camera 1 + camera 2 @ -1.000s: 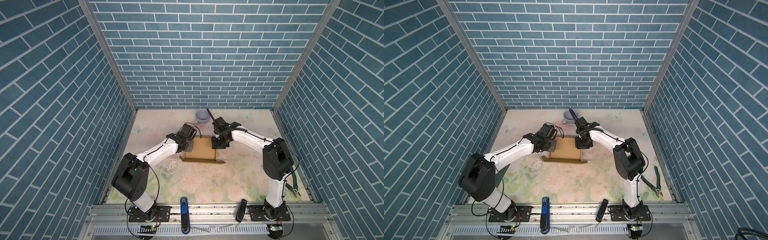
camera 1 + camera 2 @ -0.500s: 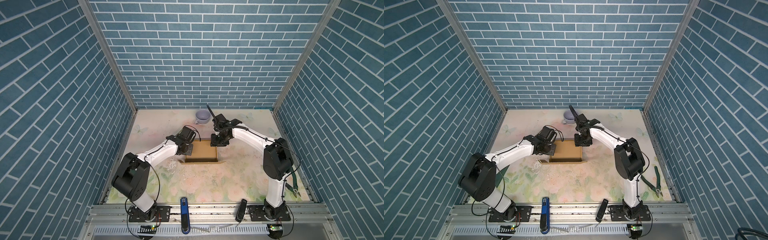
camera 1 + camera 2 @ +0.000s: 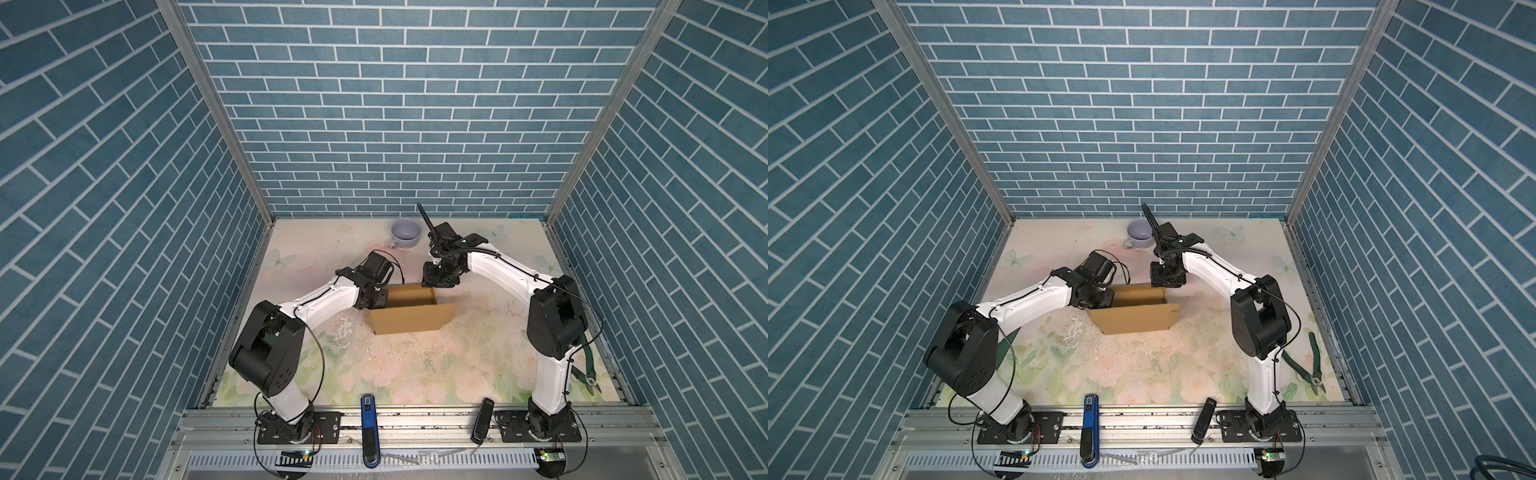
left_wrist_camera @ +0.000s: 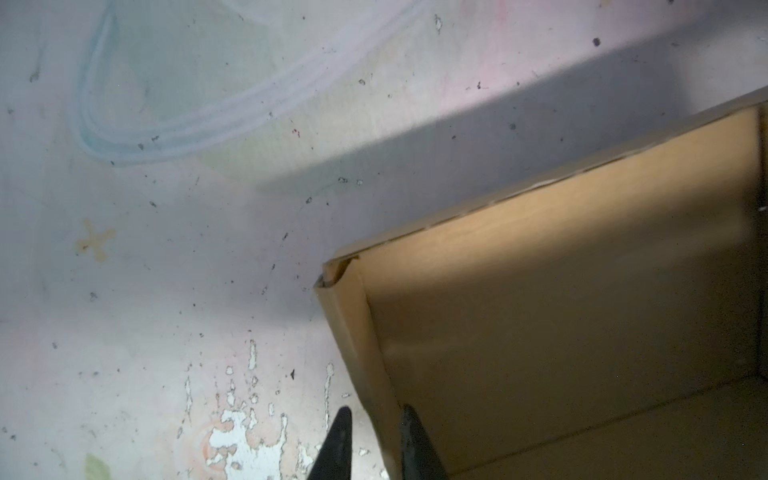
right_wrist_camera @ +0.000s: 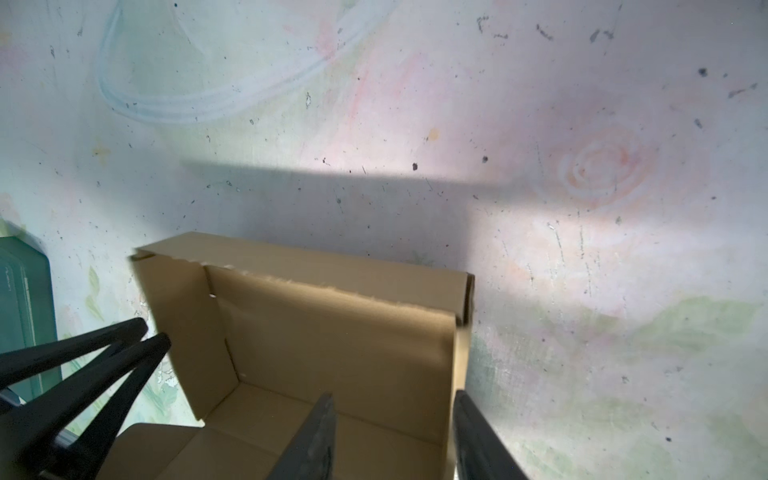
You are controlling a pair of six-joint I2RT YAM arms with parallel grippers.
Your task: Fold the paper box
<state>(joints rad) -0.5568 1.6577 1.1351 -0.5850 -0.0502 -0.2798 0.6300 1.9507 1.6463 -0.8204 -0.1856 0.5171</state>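
The paper box (image 3: 409, 318) sits in the middle of the floral worktop (image 3: 415, 374) between the 2 arms. Its mouth faces up and its long axis runs left to right in both top views. The tall near panel stands upright, facing the camera.

The left arm stretches in low from the left and ends at the box's left wall. In the left wrist view the left pincer (image 4: 376, 415) straddles that wall with its fingers a little apart. The inner finger (image 4: 409, 432) seems to touch the cardboard, though the shadow makes that unsure.

The right arm reaches round from the right, with its wrist bent down over the far right corner. The right pincer (image 5: 390, 411) stands wide apart, with 1 finger inside the box and 1 at the right wall, gripping nothing.

The box is plain brown and unprinted, with shallow raised walls and a slightly frayed top edge
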